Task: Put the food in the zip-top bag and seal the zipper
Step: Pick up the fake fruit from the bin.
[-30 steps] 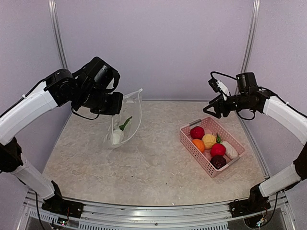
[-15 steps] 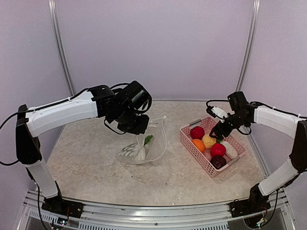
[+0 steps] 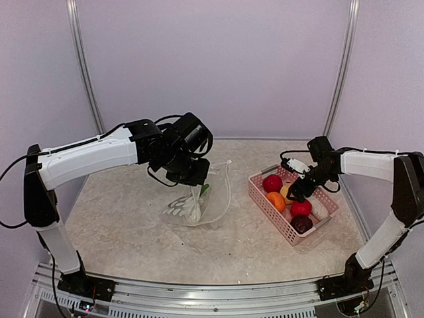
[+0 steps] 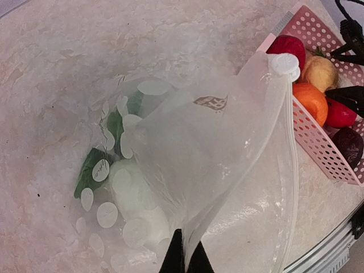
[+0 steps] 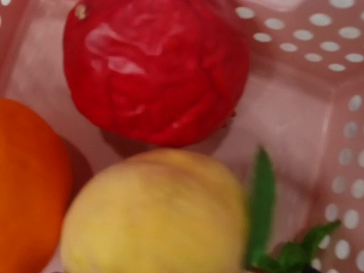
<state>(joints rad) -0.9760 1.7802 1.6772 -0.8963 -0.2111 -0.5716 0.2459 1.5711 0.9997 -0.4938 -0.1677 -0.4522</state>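
Note:
The clear dotted zip-top bag (image 3: 199, 204) hangs from my left gripper (image 3: 193, 177), which is shut on its upper edge (image 4: 185, 257). The bag's bottom rests on the table. Inside lie a white oblong piece (image 4: 133, 196) and a green leaf (image 4: 90, 170). The pale zipper (image 4: 291, 159) runs down the mouth's far side to a white tab (image 4: 283, 64). My right gripper (image 3: 295, 191) is down in the pink basket (image 3: 267, 211), open, its dark fingers (image 4: 348, 95) spread on either side of the yellow ball (image 5: 153, 216). Around it lie a red ball (image 5: 153, 68), an orange one (image 5: 25, 187) and a leaf (image 5: 261, 207).
The basket also holds a second red ball (image 3: 301, 207), a dark purple ball (image 3: 301, 224) and a white oblong piece (image 3: 320, 209). It stands right of the bag with a strip of bare marbled table (image 3: 232, 245) between them. Walls enclose the back and sides.
My left arm swung down and right with the bag, which now rests nearer the basket. My right gripper dropped into the basket over the yellow ball, its fingers spreading wider.

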